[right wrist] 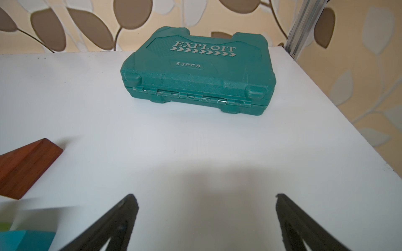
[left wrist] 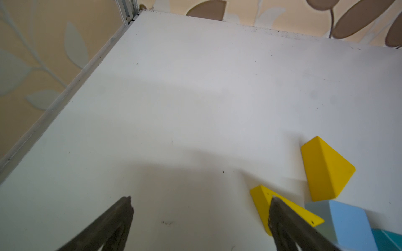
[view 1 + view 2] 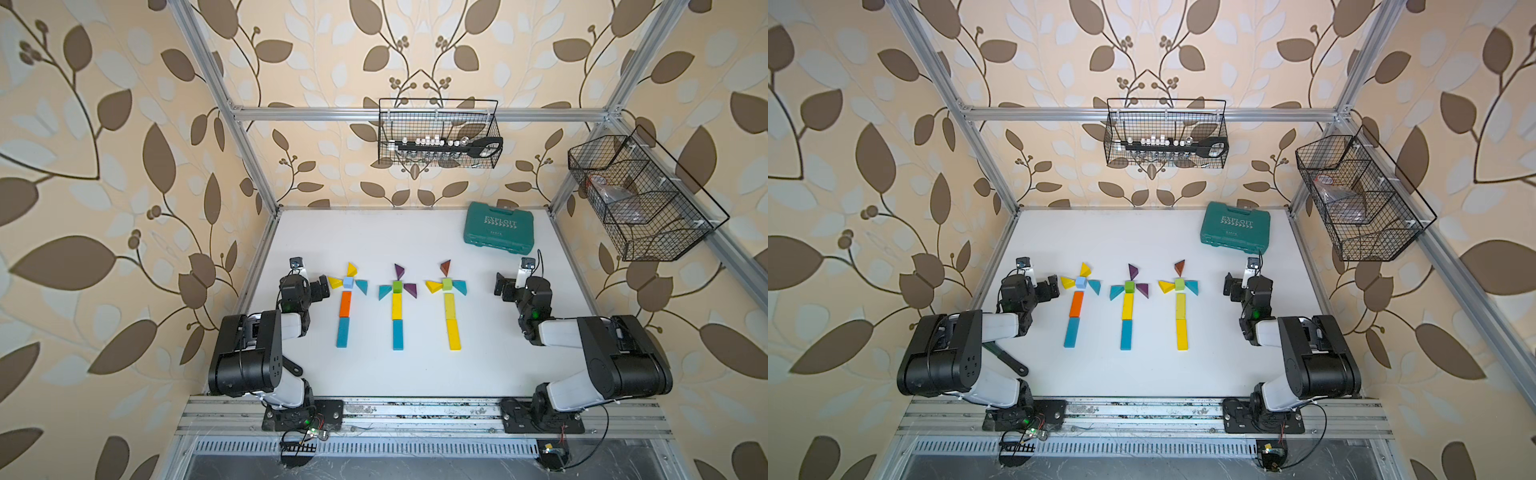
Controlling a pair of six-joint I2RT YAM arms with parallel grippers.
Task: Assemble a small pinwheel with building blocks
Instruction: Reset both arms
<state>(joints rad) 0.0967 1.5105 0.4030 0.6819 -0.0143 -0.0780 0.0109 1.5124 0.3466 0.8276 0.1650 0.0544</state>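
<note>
1. Where the building blocks are: all lie flat on the white table (image 3: 374, 232) as three pinwheels in a row: left pinwheel (image 3: 348, 283), middle pinwheel (image 3: 397, 286), right pinwheel (image 3: 447, 284). Each has a cube hub, three wedge blades and a two-bar stem. I see no loose blocks, so the build looks done or nearly done.
2. Main risk: the blocks only abut one another and nothing locks them. Any sideways nudge shifts a blade or kinks a stem.
3. Most exposed is the yellow wedge (image 2: 260, 200), the outer blade of the left pinwheel beside the pale-blue cube (image 2: 348, 221). In the left wrist view one finger overlaps this wedge. I cannot tell whether it touches or sits above.
4. A sweep of the left arm toward the centre, or a descent here, would push that wedge into the hub and skew the blades.
5. Right side has the same risk, but smaller. The brown wedge (image 1: 26, 167) and teal wedge (image 3: 460, 286) sit near the right arm's inward path. The teal case (image 1: 195, 71) lies ahead, well apart.
6. Left gripper (image 2: 200, 202): jaws spread wide, nothing held.
7. Right gripper (image 1: 206, 200): jaws spread wide over bare table, holding and touching nothing.
</note>
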